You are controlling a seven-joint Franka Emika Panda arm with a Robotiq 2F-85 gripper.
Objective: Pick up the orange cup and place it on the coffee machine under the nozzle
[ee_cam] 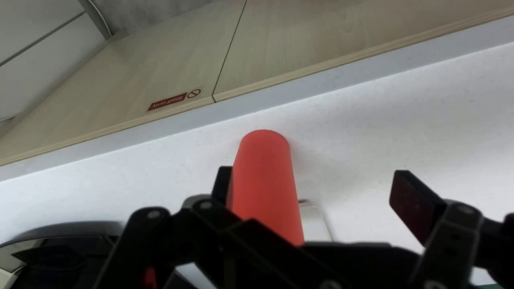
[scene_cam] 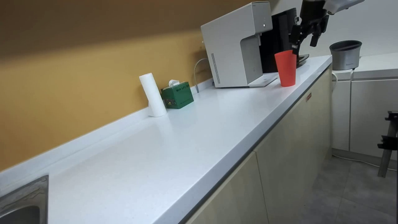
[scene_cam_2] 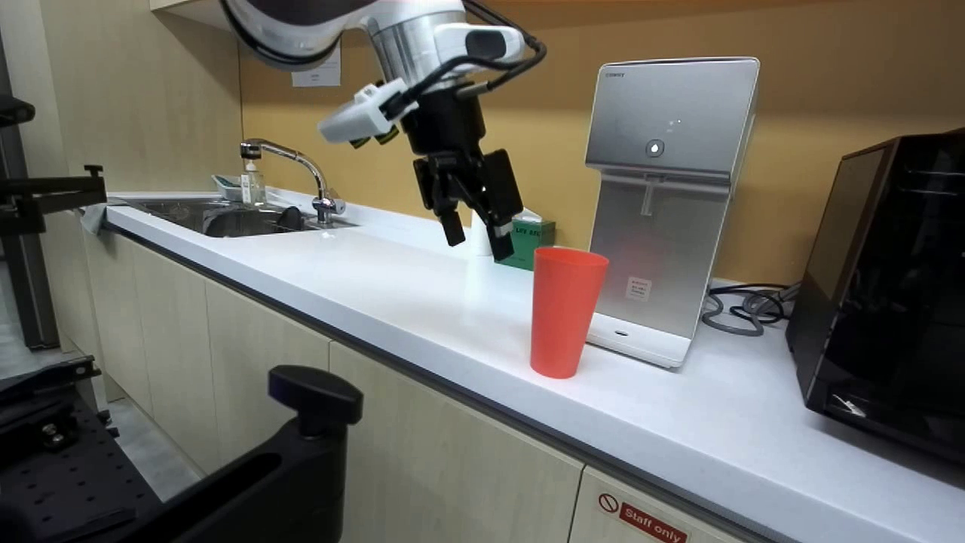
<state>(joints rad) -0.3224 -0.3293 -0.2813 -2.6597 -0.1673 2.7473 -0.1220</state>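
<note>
The orange cup, a red-orange tapered tumbler, stands upright on the counter in both exterior views (scene_cam: pixel 286 68) (scene_cam_2: pixel 564 313) and in the wrist view (ee_cam: pixel 267 180). It stands just in front of the coffee machine, a tall white-sided box (scene_cam: pixel 231 49) whose front looks silver-grey in an exterior view (scene_cam_2: pixel 660 249). The nozzle (scene_cam_2: pixel 648 197) hangs above its tray (scene_cam_2: pixel 637 339). My gripper (scene_cam: pixel 304 48) is open and empty, its fingertips (scene_cam_2: pixel 479 247) around rim height beside the cup. In the wrist view the gripper (ee_cam: pixel 313 180) has the cup overlapping its left finger; contact cannot be told.
A green tissue box (scene_cam: pixel 178 95) and white paper roll (scene_cam: pixel 153 95) stand by the wall. A black appliance (scene_cam_2: pixel 889 294) and cables (scene_cam_2: pixel 750 305) are beside the machine. A sink (scene_cam_2: pixel 226 219) is at the far end. The counter's front edge (scene_cam_2: pixel 422 369) runs close to the cup.
</note>
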